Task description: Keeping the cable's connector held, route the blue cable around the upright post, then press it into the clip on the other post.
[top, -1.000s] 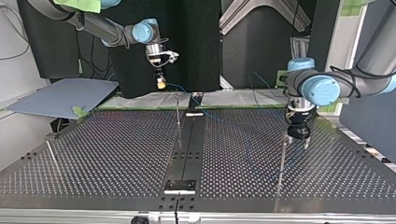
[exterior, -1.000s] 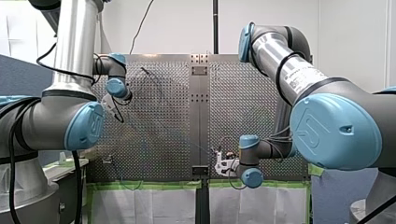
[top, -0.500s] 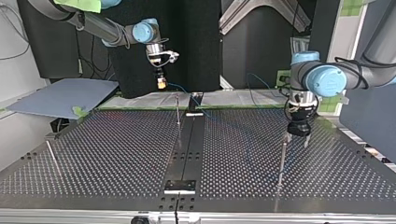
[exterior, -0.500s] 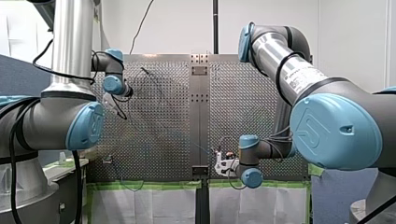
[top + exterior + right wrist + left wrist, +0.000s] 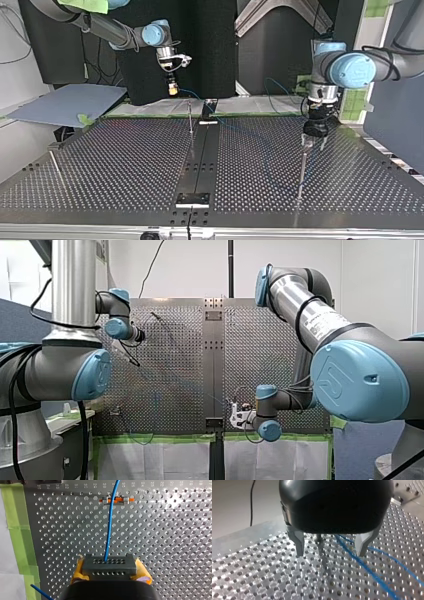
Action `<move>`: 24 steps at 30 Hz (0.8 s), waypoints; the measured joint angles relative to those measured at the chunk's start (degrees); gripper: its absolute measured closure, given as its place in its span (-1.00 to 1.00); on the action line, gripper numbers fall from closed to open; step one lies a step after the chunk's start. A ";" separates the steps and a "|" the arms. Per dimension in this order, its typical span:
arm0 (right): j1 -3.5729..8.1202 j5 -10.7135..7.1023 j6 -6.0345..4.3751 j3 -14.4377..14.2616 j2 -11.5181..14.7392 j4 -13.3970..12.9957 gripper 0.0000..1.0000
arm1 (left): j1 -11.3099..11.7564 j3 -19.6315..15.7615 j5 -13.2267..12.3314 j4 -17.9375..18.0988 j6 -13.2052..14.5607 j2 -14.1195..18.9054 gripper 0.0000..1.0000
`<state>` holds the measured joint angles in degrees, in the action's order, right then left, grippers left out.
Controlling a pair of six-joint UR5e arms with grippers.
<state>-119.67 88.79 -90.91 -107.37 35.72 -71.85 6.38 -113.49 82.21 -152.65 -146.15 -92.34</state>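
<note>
My right tool (image 5: 172, 90) is clamping the dark connector (image 5: 109, 566) between its yellow pads (image 5: 75, 576), over the desk's (image 5: 125, 165) far edge in the top view, so that part is being met. The blue cable (image 5: 109, 530) is running from it across the orange clip (image 5: 116, 500); whether it is seated there I cannot tell. My left tool (image 5: 330, 552) is hovering wide open, gripping nothing, straddling the upright post (image 5: 320, 545) with the cable passing loosely between its fingers (image 5: 298, 542). Judging by this, routing round the post is only beginning, and pressing into the clip is probably left to do.
</note>
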 joint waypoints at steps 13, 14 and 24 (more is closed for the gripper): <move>0.04 -0.01 0.01 0.00 0.01 0.04 1.00 | 0.06 -2.22 0.17 -3.14 -6.04 6.10 -1.00; 0.07 -0.01 0.01 0.01 0.01 0.06 1.00 | 0.04 -2.22 0.50 -3.75 -6.30 6.72 -1.00; 0.34 -0.02 -0.01 0.00 0.02 0.10 1.00 | 0.15 -2.24 4.59 -8.71 -2.78 11.77 -1.00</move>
<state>-119.33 88.77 -90.92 -107.37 35.74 -71.74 6.52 -115.72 86.80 -161.36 -148.92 -80.57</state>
